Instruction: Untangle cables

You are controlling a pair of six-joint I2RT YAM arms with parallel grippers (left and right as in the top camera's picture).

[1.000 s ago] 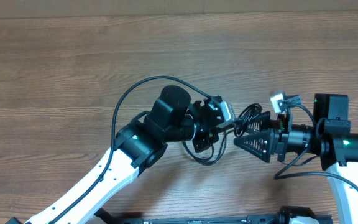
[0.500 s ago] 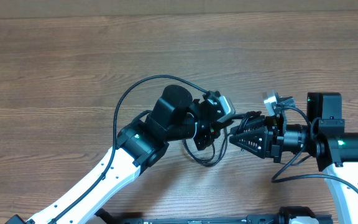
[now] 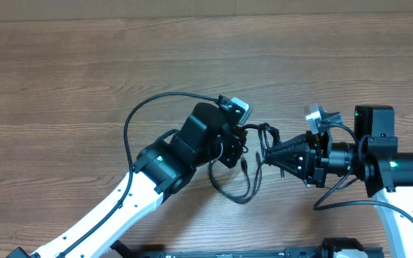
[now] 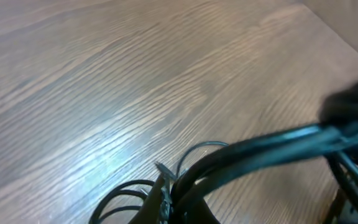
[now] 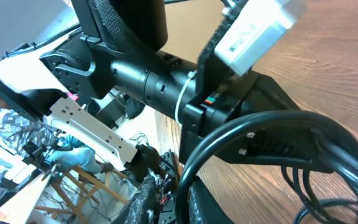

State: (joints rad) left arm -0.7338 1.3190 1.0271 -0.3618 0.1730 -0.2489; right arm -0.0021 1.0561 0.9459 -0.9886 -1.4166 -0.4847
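Black cables (image 3: 262,133) link left gripper (image 3: 242,143), right gripper (image 3: 268,154) over table (image 3: 84,72).

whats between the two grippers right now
Just the cables: a short bunch of black strands bridges the left gripper and the right gripper, with a loop trailing onto the table. Seen in the overhead view.

Left gripper (image 3: 243,145) and right gripper (image 3: 267,153) nearly tip to tip, both closed on cables (image 4: 260,148).
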